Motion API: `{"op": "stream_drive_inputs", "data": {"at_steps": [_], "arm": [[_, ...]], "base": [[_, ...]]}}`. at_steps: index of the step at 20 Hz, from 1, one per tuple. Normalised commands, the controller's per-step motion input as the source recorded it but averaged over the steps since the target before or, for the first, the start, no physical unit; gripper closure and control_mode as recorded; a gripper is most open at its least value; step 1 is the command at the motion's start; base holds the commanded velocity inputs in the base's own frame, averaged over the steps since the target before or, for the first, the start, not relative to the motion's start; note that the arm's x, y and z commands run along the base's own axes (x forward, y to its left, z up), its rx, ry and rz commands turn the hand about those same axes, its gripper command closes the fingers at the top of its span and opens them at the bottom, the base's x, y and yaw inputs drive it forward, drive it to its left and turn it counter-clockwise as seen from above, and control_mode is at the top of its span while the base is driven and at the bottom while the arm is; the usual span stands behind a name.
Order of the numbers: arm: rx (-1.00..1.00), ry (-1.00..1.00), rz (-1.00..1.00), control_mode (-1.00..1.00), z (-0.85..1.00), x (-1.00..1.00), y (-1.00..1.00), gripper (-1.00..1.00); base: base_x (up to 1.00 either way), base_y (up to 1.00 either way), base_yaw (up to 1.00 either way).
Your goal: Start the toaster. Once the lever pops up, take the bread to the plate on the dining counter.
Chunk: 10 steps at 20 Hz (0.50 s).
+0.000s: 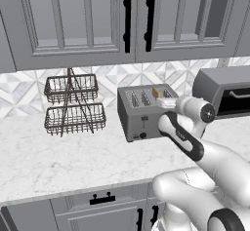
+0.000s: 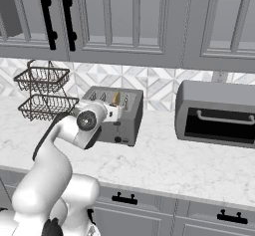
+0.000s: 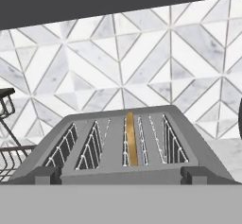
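The arm is stretched out over the toaster (image 1: 141,112), which sits on the white marble surface (image 1: 58,157) between the wire basket rack (image 1: 73,104) and the oven box (image 2: 215,111). The bread (image 3: 131,138) stands in the third slot from the left, edge up. The hand (image 3: 121,175) is right at the toaster's front top edge; open or closed, I can't tell. Looks like the starting step: next it needs to find the lever and press down.

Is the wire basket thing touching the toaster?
Apart. The left base view shows bare counter between the wire basket stand and the toaster.
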Motion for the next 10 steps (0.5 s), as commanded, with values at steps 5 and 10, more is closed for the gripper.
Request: {"op": "stream_drive_inputs", "data": {"at_steps": [5, 10], "arm": [[0.00, 0.00, 0.00, -1.00, 0.00, 0.18, -0.02, -1.00], [0.00, 0.00, 0.00, -1.00, -0.01, 0.25, -0.06, -1.00]], "base": [[0.00, 0.00, 0.00], [0.00, 0.00, 0.00]]}}
